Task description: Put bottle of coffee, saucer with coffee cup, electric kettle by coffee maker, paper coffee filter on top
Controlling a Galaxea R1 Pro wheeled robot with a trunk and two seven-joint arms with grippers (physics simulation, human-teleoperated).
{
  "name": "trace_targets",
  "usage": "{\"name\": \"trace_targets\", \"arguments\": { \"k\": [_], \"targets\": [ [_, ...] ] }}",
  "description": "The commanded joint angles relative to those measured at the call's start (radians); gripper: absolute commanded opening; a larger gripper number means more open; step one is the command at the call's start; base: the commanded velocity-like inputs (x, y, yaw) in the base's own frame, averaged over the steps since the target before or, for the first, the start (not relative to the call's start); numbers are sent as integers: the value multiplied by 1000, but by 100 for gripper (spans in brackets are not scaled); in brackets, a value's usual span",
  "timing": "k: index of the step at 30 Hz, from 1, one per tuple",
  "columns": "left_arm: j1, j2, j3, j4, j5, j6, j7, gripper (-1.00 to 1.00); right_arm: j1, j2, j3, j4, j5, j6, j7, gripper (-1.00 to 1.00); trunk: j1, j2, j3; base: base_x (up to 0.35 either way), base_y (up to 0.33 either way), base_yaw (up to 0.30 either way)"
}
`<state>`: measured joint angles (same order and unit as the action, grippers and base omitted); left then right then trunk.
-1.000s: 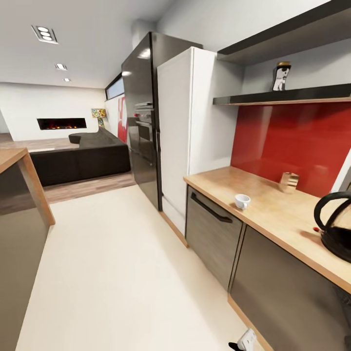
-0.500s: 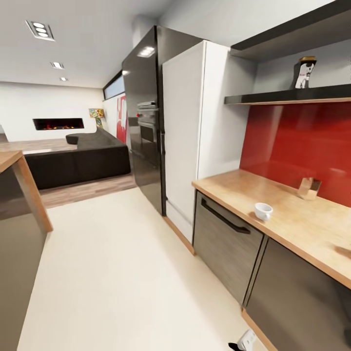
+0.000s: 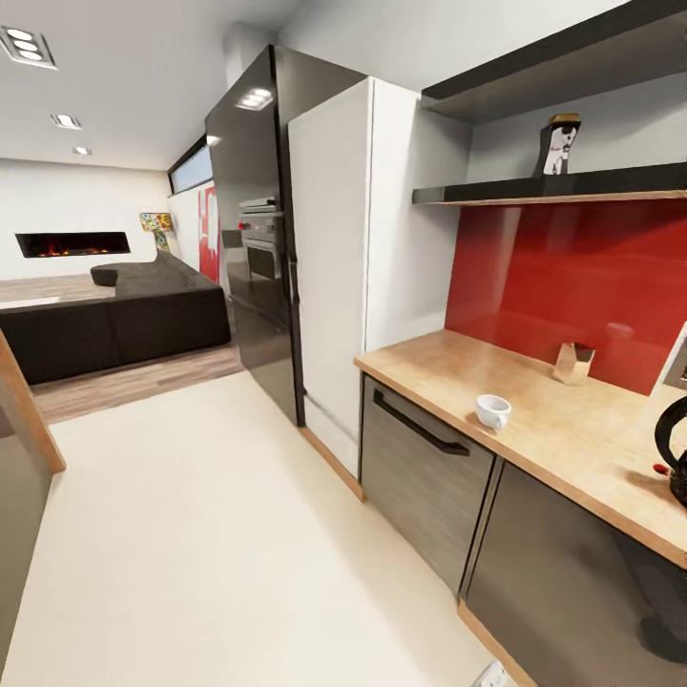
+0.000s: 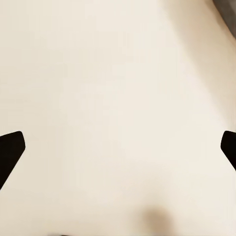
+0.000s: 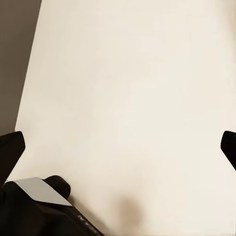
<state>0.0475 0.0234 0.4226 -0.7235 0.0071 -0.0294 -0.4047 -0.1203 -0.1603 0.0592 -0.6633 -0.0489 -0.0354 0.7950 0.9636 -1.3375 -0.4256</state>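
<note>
Both jaws spread apart over pale floor (image 4: 118, 98) — coffee cup (image 3: 493, 411) on kitchen countertop (image 3: 572, 439).

From the head camera I looked forward and slightly down along the kitchen countertop (image 3: 563, 439), standing off its front edge, with the white fridge (image 3: 329, 267) beyond its far end and the sofa (image 3: 114, 315) farther back. My left wrist camera faced straight down at the cream floor (image 4: 118, 98), close above it, well out from the countertop. My right wrist camera also faced down at that floor, near the dark panel of the island opposite the countertop. All three views shared that floor.
</note>
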Motion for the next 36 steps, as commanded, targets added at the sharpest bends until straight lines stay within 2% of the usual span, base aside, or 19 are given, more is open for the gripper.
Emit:
{"name": "trace_targets", "arguments": {
  "k": [1,5,12,17,30,36],
  "targets": [
    [0,0,2,-1,1,-1,-5,100,-1,-5,4,4,-5,-4,1,100,0,-1,-1,2,1,-28],
    [0,0,1,-1,1,-1,-6,100,-1,-60,2,57,-7,-2,7,100,0,-1,-1,1,1,-44],
    [0,0,1,-1,1,-2,-6,100,-1,-83,1,115,-9,-3,6,100,0,-1,-1,0,0,-195],
    [0,0,1,-1,1,-2,-7,100,-1,-92,1,125,-9,-3,5,100,0,-1,-1,58,77,-149],
    [0,0,-1,-1,1,-1,-8,100,-1,-96,1,162,-9,-5,4,100,0,-1,0,212,236,-24],
    [0,0,0,-1,1,-3,-8,100,-1,-96,1,166,-10,-5,7,100,0,-1,3,74,68,-209]
  ]
}}
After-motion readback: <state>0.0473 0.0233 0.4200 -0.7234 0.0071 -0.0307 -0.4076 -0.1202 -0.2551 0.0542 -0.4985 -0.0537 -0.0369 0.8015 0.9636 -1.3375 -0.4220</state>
